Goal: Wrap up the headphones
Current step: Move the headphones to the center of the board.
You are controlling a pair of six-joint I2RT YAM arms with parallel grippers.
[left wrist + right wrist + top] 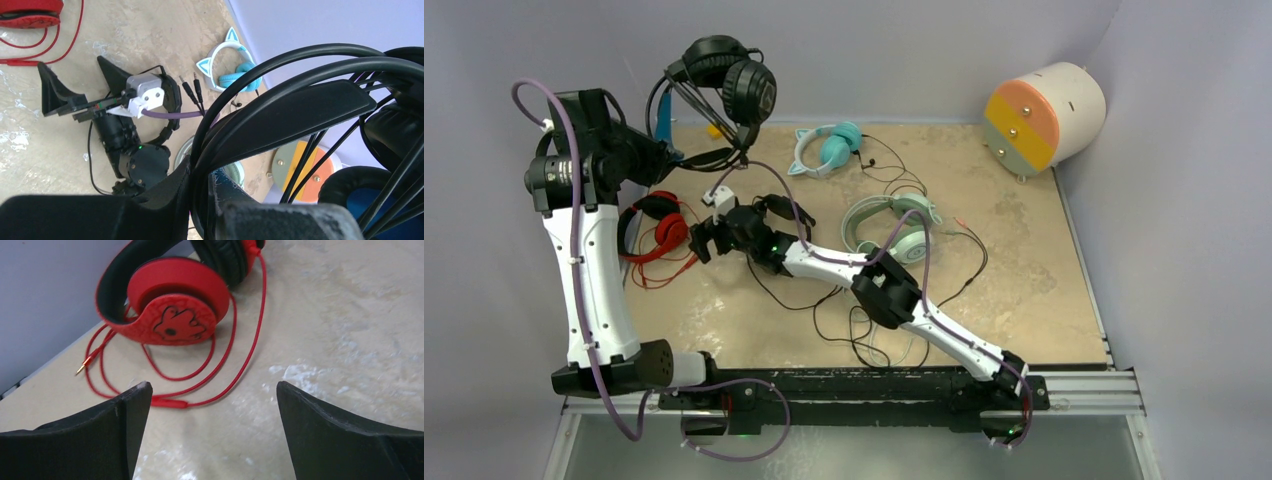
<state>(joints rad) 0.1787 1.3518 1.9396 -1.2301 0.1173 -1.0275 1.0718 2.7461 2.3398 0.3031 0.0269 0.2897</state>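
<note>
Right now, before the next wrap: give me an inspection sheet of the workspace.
Surface: beige table, mottled, nothing spilled.
Job's things: black headphones held above the table; red headphones, mint-green headphones and teal cat-eared headphones lying on it, cables unwrapped.
Clutter: cream drum with orange face, far right corner.
Grippers: left pincer shut on the black headband; right pincer open, empty, facing the red headphones.
Cables: red cable in loose loops; black cables sprawled towards the near edge.
Surroundings: plain walls on three sides.
</note>
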